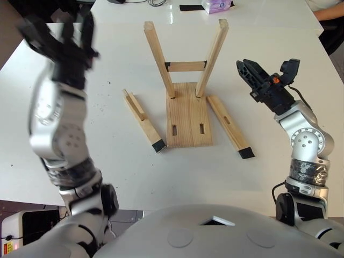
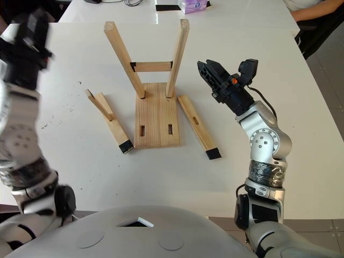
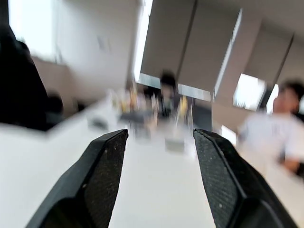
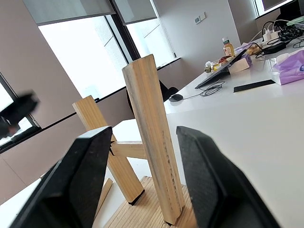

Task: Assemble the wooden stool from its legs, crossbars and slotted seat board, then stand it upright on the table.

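Observation:
The slotted seat board [image 1: 188, 121] lies flat mid-table. Two legs stand in its far slots, one on the left [image 1: 159, 56] and one on the right [image 1: 213, 54], joined by a crossbar [image 1: 186, 66]. A loose leg with a black foot [image 1: 230, 127] lies right of the board. Another loose leg with a short bar on it [image 1: 143, 119] lies to the left. My right gripper [image 1: 267, 71] hovers open to the right of the standing legs, and the right wrist view frames the nearer leg [image 4: 153, 137] beyond its fingers. My left gripper [image 3: 159, 180] is open and empty, raised high at the far left [image 1: 59, 35].
The white table [image 1: 107, 161] has free room in front of the parts and on both sides. A tissue pack [image 1: 217, 5] and a flat black item [image 1: 189, 8] sit at the far edge. A person's arm [image 1: 329, 12] rests at the far right corner.

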Available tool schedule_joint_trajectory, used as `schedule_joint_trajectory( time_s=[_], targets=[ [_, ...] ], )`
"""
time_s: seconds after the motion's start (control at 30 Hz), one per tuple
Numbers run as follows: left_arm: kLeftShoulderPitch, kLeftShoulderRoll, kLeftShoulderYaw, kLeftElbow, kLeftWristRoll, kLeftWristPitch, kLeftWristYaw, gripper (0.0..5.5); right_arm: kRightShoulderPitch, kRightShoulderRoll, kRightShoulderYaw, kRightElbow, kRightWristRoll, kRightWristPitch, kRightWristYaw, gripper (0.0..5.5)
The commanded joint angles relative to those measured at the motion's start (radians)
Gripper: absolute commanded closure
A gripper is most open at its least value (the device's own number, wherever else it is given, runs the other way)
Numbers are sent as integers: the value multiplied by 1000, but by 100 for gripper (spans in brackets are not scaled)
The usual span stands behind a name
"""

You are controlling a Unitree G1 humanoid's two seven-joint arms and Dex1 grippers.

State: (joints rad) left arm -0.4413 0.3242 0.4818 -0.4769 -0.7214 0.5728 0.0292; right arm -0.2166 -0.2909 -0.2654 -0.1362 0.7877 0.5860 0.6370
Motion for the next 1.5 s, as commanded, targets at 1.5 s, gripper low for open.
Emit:
schedule_joint_trajectory(
  time_s=[1.5],
  targets=[
    [385, -754, -146, -300, 52, 953, 625, 111, -31, -141, 64, 44, -11, 139, 76, 301]
  ],
)
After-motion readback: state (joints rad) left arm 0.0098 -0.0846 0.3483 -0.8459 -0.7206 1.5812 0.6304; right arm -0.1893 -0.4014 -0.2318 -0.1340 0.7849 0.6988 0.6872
